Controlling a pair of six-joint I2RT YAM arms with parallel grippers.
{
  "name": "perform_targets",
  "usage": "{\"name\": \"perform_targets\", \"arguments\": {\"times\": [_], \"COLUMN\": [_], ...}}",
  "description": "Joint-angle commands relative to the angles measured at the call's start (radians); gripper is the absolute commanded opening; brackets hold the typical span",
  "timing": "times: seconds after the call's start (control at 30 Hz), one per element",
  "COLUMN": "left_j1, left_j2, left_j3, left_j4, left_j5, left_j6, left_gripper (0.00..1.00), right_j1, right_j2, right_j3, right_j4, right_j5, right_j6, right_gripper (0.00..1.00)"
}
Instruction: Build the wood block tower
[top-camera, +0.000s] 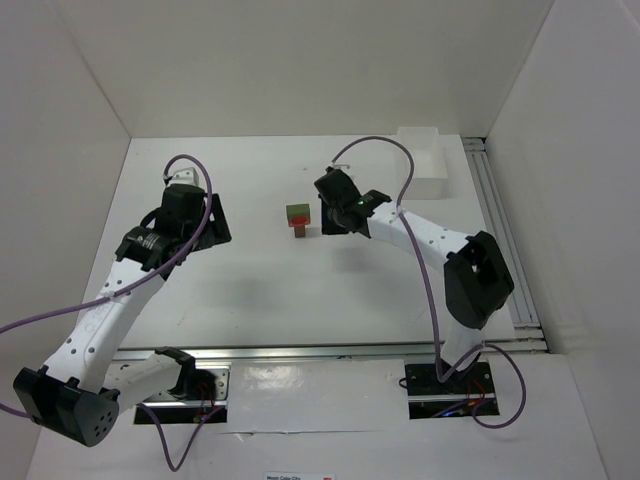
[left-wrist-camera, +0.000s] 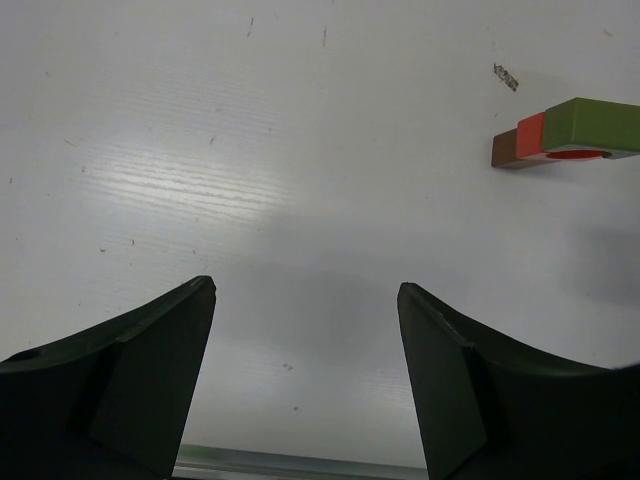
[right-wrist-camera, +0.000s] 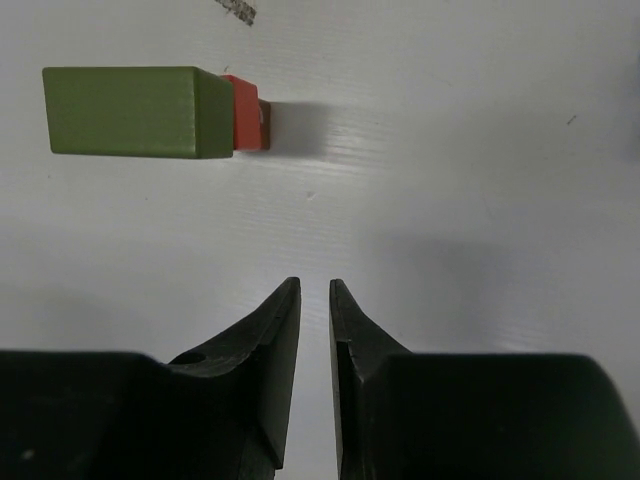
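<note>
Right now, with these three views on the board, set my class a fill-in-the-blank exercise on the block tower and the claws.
The top block of the tower is ___.
Its base block is ___.
The left claw is wide ___, holding nothing.
The white bin sits on the robot's ___ side of the tower.
Missing words: green, brown, open, right.
</note>
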Motion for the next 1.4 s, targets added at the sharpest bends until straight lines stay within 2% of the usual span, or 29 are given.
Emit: {"name": "perform_targets", "arguments": {"times": [0.0, 0.6, 1.37], "left_j1": [0.007, 0.007, 0.007], "left_j2": [-0.013, -0.004, -0.004], "left_j3": [0.028, 0.009, 0.009], "left_j4": [0.004, 0.022, 0.031], "left_j5": [-0.014, -0.005, -0.005], "left_j6": [-0.007, 0.003, 0.003], "left_gripper": [0.86, 0.86, 0.86], "right_j1": [0.01, 0.03, 0.03], "right_j2": [0.049, 0.168, 0.227], "right_j3": [0.047, 0.195, 0.275], "right_j4": [0.058, 0.027, -0.022], "right_j5": [-0.007, 0.003, 0.041], "right_j6": [0.011, 0.011, 0.002], "right_gripper": [0.25, 0.25, 0.25]}}
